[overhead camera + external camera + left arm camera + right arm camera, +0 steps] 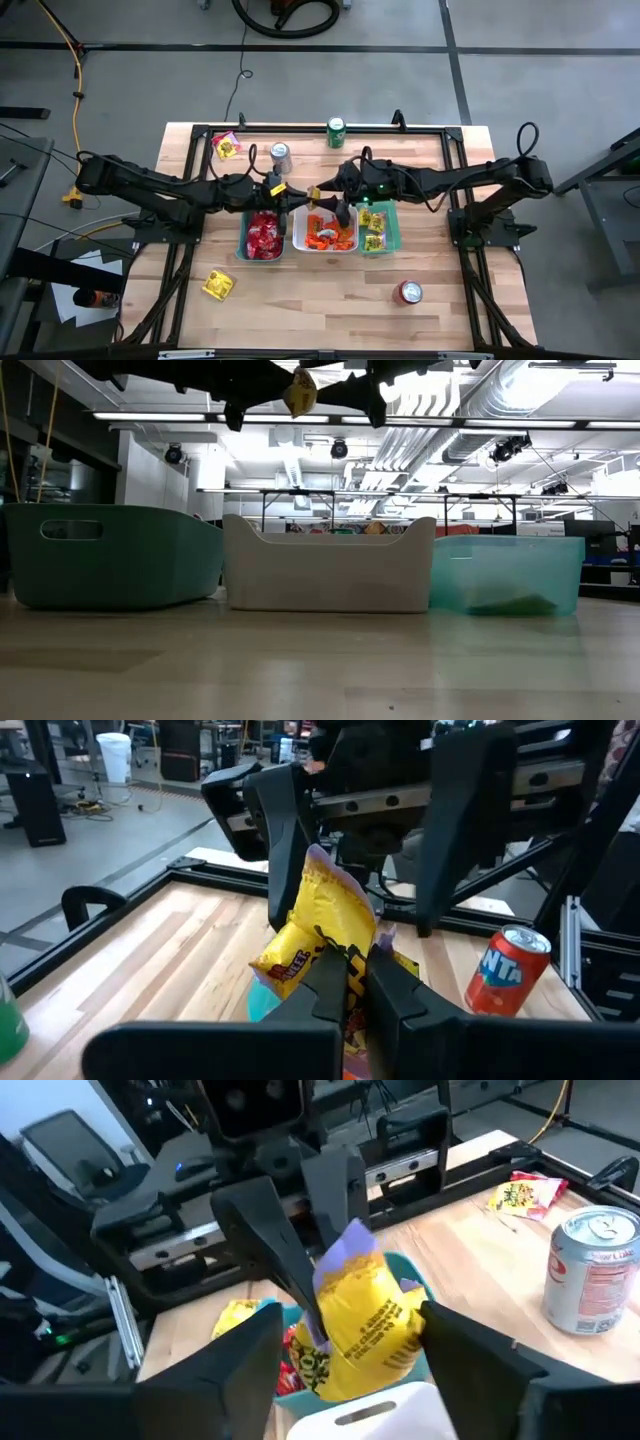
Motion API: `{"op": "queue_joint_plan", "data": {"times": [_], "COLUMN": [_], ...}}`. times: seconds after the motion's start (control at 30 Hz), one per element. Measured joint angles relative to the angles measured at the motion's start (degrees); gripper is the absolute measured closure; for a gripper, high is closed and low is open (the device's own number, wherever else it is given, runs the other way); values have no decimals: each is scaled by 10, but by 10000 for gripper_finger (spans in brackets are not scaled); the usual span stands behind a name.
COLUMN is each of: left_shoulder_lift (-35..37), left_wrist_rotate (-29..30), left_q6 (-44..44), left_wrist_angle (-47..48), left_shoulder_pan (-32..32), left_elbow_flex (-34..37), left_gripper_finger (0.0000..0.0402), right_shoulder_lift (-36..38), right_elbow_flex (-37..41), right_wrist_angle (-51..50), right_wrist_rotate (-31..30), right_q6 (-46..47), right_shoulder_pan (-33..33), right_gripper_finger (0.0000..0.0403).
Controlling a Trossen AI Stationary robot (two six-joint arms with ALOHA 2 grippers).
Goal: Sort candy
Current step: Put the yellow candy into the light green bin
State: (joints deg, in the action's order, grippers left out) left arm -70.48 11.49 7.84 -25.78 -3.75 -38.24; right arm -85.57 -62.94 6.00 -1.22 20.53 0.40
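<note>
While pinched upright, yellow candy packet (pixel 318 925), left hand (pixel 352 982)

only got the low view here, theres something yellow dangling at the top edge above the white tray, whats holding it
observer: the left gripper, jaws shut on a yellow candy packet, up in the air.
operator: wheres the right one
observer: the right gripper faces it, jaws open on either side of that same packet.
operator: which tray has the yellows
observer: the teal tray, on the right arm's side of the row.
</note>
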Motion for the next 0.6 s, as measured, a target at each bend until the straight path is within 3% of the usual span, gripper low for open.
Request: {"op": "queue_joint_plan", "data": {"times": [0.13,0.3,0.37,0.47,0.6], "left_shoulder_lift": [0,0,1,17,69], "left_wrist_rotate": [-2,-2,-3,-23,-26], "left_q6": [0,-1,2,10,9], "left_wrist_angle": [-1,-3,-3,29,162], "left_shoulder_pan": [0,0,0,9,29], "left_elbow_flex": [0,1,1,-7,-31], "left_gripper_finger": [400,374,356,324,281], "right_shoulder_lift": [-3,-2,-2,5,48], "right_elbow_flex": [0,0,0,0,0], "right_wrist_angle": [-2,-1,-1,-6,-64], "right_wrist_rotate": [-3,-2,-1,2,3], "right_q6": [4,4,2,-1,-16], "right_shoulder_pan": [0,0,0,0,-2], "right_gripper_finger": [246,375,388,377,396]}}
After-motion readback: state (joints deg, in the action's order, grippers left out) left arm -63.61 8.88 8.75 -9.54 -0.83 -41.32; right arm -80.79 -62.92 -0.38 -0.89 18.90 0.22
